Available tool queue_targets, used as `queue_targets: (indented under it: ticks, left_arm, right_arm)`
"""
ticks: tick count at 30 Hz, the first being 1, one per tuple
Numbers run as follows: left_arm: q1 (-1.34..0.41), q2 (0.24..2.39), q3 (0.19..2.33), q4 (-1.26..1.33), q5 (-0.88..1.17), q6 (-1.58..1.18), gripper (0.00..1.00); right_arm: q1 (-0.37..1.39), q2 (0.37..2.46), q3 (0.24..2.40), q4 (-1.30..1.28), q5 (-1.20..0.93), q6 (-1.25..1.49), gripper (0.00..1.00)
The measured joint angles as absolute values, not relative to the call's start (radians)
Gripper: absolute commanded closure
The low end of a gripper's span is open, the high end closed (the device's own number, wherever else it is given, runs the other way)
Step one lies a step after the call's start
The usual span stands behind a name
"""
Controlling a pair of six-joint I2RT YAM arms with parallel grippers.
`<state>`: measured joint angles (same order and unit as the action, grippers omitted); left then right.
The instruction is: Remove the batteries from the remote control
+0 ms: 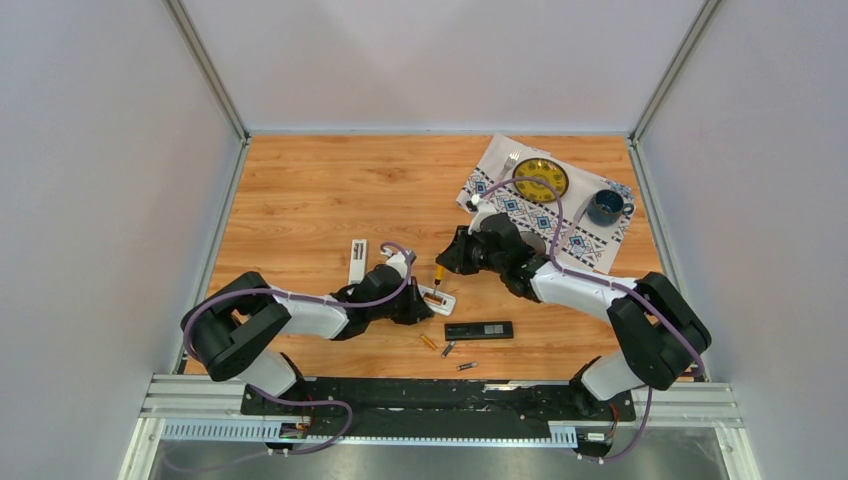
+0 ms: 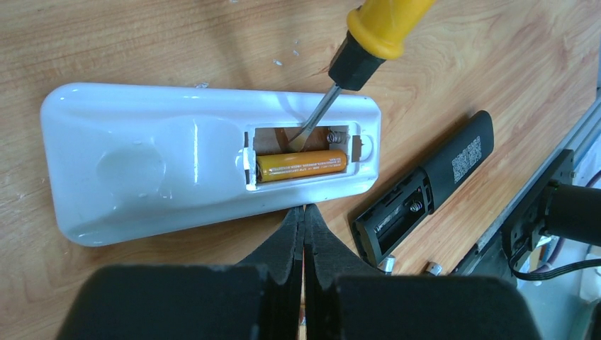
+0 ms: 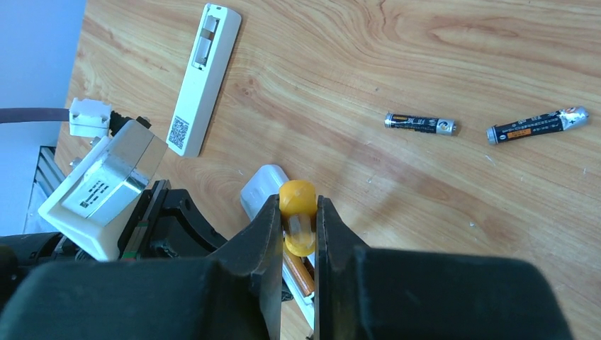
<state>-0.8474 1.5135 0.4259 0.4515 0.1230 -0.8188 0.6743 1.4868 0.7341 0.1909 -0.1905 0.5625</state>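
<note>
Fingers [image 3: 264, 234] of R gripper [image 3: 296, 212] clamp screwdriver [image 3: 298, 197], hiding shaft; battery [image 3: 300, 276] partly seen.

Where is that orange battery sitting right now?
In the left wrist view, the golden-orange cylindrical battery lies in the open compartment of the white plastic remote control, right of centre, beside the tip of the yellow-handled screwdriver.

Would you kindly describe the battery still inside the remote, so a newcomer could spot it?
Between the two arms on the wooden table lies a white plastic remote control, its bay open. Inside, beside the yellow-handled screwdriver's tip, sits one golden-orange cylindrical battery; the other batteries lie loose.
</note>
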Motion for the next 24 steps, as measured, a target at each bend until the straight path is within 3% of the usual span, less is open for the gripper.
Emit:
queue_targets:
  ticks: [24]
  left_arm:
    - [-0.78, 1.499, 0.374, 0.499, 0.157, -0.895, 1.0]
  right_arm:
    - [0.556, 1.571, 0.681, 0.324, -0.392, 0.73, 1.0]
